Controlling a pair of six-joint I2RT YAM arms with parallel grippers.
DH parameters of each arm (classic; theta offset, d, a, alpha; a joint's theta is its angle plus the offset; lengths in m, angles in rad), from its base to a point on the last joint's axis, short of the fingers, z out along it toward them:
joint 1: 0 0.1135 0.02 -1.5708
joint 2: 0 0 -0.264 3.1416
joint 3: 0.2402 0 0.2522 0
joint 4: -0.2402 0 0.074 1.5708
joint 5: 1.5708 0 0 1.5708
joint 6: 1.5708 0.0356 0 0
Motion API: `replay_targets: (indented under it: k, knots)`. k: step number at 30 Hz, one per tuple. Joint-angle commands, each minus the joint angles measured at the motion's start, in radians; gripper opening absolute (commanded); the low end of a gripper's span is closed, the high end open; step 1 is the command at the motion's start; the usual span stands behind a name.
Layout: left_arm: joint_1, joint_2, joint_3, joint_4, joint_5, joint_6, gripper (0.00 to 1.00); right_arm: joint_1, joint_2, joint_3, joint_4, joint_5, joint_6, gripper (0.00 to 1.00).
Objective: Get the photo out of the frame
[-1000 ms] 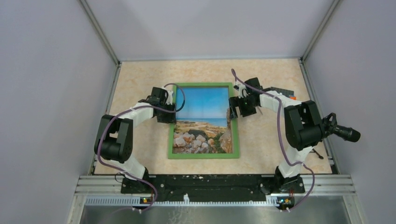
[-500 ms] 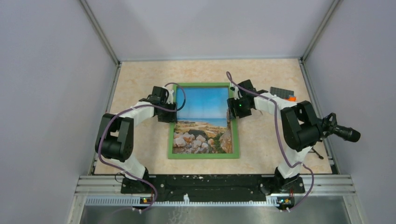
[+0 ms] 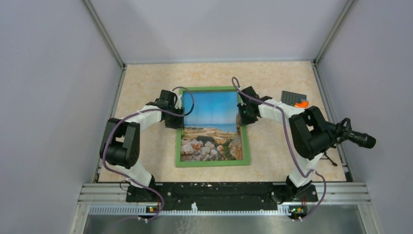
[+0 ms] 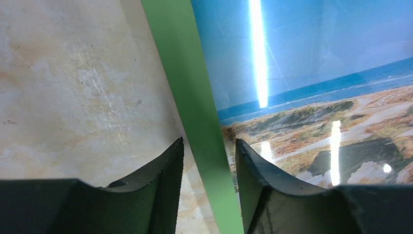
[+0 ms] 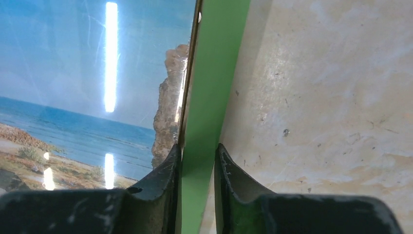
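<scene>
Straddling the frame (image 3: 212, 164) at its left edge, my left gripper (image 4: 207, 161) is spread; my right gripper (image 5: 197, 156) pinches the right edge, table (image 3: 277, 83) beyond.

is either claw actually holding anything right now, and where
The right claw pinches the frame by its right green border; the left claw only straddles the left border, gap showing.

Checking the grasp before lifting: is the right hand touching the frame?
Touching. The right wrist view shows the right hand astride the frame, both fingers meeting its green border, no gap.
</scene>
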Motion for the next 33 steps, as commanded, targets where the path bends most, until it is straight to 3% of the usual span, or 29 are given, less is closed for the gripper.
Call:
replay_targets:
  k: [1, 4, 11, 25, 33]
  knots:
    - [-0.003, -0.008, 0.033, -0.102, 0.014, -0.014, 0.41, 0.008, -0.051, 0.051, -0.067, 0.031, -0.023, 0.09]
    - [-0.002, -0.021, 0.059, -0.137, 0.053, -0.016, 0.28, 0.008, -0.087, 0.065, -0.089, 0.020, -0.043, 0.01]
    - [0.001, -0.017, 0.121, -0.183, 0.016, -0.007, 0.10, 0.007, -0.114, 0.063, -0.085, 0.011, -0.043, 0.00]
    - [0.043, 0.141, 0.225, -0.149, -0.048, 0.002, 0.11, -0.056, 0.005, 0.138, -0.054, -0.002, -0.081, 0.00]
    - [0.045, 0.153, 0.214, -0.133, -0.060, 0.005, 0.11, -0.056, 0.010, 0.085, -0.011, 0.002, -0.082, 0.00]
